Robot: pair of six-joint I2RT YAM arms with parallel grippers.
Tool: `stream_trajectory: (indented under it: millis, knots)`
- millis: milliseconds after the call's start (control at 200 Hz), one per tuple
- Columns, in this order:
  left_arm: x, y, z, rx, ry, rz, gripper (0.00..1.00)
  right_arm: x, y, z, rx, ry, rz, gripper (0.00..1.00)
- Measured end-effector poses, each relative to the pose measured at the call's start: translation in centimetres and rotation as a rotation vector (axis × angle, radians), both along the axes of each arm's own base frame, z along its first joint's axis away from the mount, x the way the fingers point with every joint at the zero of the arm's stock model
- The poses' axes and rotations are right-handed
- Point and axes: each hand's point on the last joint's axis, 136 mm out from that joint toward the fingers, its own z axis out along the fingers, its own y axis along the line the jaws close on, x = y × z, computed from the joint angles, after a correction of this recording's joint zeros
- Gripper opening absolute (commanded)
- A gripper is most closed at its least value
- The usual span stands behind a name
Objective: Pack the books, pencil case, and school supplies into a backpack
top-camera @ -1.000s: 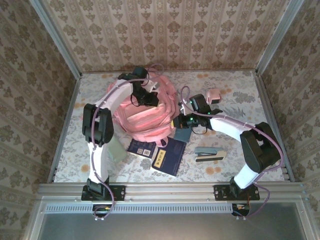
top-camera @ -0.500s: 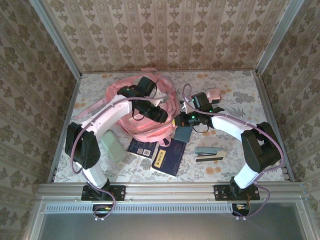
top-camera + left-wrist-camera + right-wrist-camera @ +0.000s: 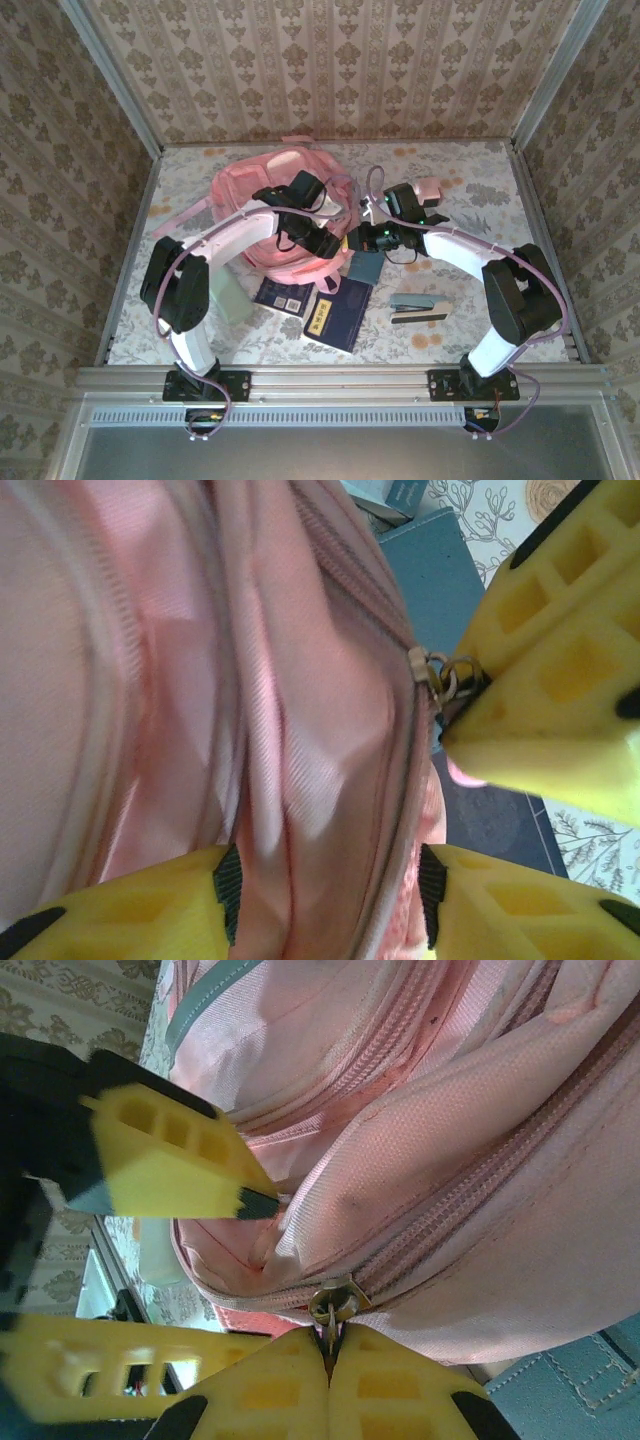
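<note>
R gripper [image 3: 328, 1355] pinches backpack [image 3: 480, 1110] zip [image 3: 335, 1305]; L gripper [image 3: 330, 885] prob open

We see a table [image 3: 480, 200] covered with a pale flowered cloth, walls [image 3: 330, 70] of beige patterned wallpaper on three sides, and a grey metal rail [image 3: 340, 378] along the near edge.

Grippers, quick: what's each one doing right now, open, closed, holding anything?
Left gripper: jaws apart around a fold of the backpack; grip cannot be told.
Right gripper: closed on the backpack's zipper pull.
</note>
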Motion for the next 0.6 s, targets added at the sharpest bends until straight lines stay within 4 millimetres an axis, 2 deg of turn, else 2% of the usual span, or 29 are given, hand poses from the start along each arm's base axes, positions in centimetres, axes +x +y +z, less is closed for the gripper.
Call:
stream_trajectory:
  millis: [30,170,340,600]
  knots:
    - [-0.2,-0.3,-0.4,0.008,0.001,-0.012,0.40,0.0,0.0,0.1,0.004,0.001,0.000,0.00]
    - [-0.4,-0.9,-1.3,0.044,-0.028,-0.038,0.00,-0.1,0.1,0.1,0.010,0.009,0.000,0.00]
    - [-0.4,-0.5,-1.5,0.061,-0.059,-0.036,0.00,-0.1,0.0,0.0,0.006,0.014,0.000,0.00]
    - [-0.3,0.6,-0.2,0.083,-0.115,-0.028,0.00,0.4,-0.5,0.2,-0.063,-0.039,0.019,0.00]
